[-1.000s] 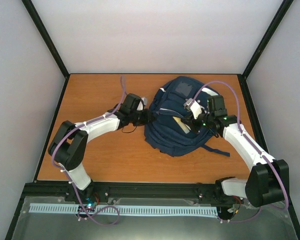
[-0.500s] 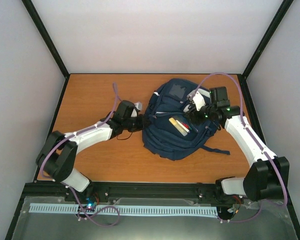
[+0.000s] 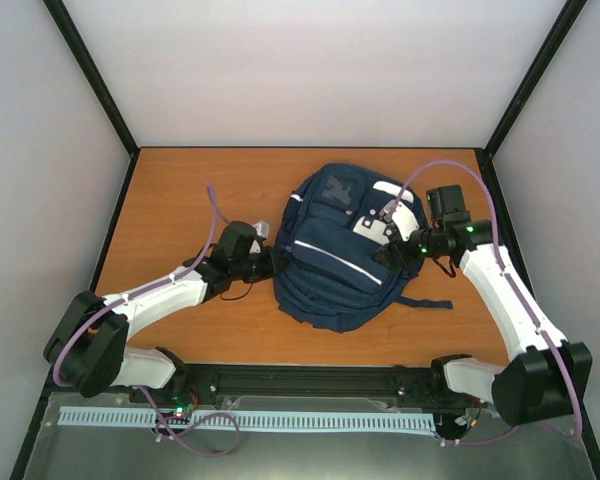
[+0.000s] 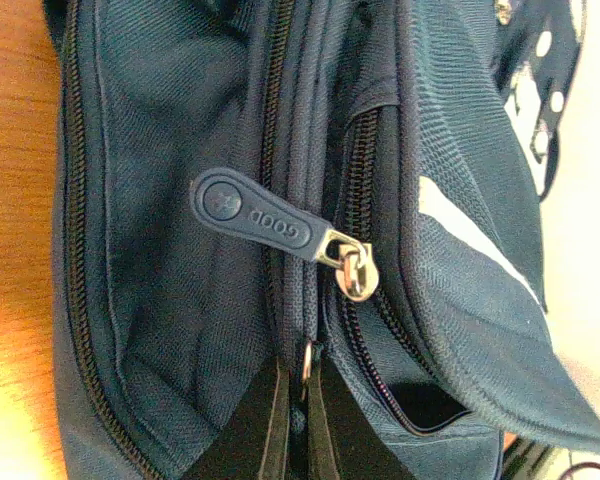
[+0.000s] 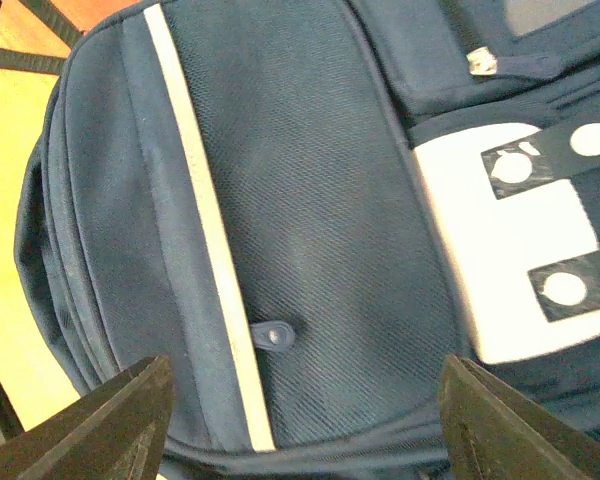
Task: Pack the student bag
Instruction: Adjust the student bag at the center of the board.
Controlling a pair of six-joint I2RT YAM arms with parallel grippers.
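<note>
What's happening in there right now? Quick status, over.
Left gripper shut at a side zip of the large navy blue fabric backpack. Right gripper open over the front panel. Nothing blocking either arm.

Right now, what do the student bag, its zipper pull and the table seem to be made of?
The student bag looks like woven synthetic fabric, perhaps nylon, matte: a weave shows. The zipper pull seems moulded rubber or soft plastic, with raised letters. The table looks like wood or laminate, smooth and orange-brown.
</note>
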